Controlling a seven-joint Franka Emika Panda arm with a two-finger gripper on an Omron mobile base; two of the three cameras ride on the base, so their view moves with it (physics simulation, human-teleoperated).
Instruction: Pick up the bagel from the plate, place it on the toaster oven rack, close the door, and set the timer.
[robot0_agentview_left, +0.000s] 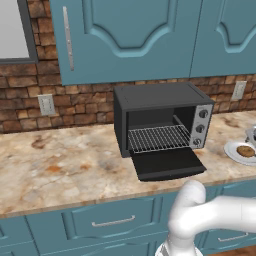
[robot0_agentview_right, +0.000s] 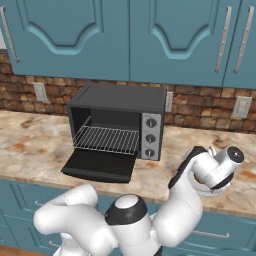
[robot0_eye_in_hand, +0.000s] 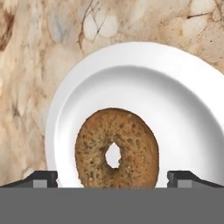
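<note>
The tool (robot0_eye_in_hand: 112, 178) hangs wide open right over the bagel (robot0_eye_in_hand: 117, 148), one tip either side, gripping nothing, lined up for the grab. The bagel lies flat on the plate (robot0_eye_in_hand: 175, 109), on the surface (robot0_agentview_left: 60, 165) right of the toaster oven (robot0_agentview_left: 160, 122), whose door (robot0_agentview_left: 167, 164) is dropped open, baring the rack (robot0_agentview_left: 157, 137).

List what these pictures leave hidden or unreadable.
- Knob markings on the toaster oven: too small in both base views.
- The plate and bagel: covered by the arm in the right base view; the plate is cut by the left base view's right edge.
- The gripper: fingertips barely show at the hand view's bottom.
</note>
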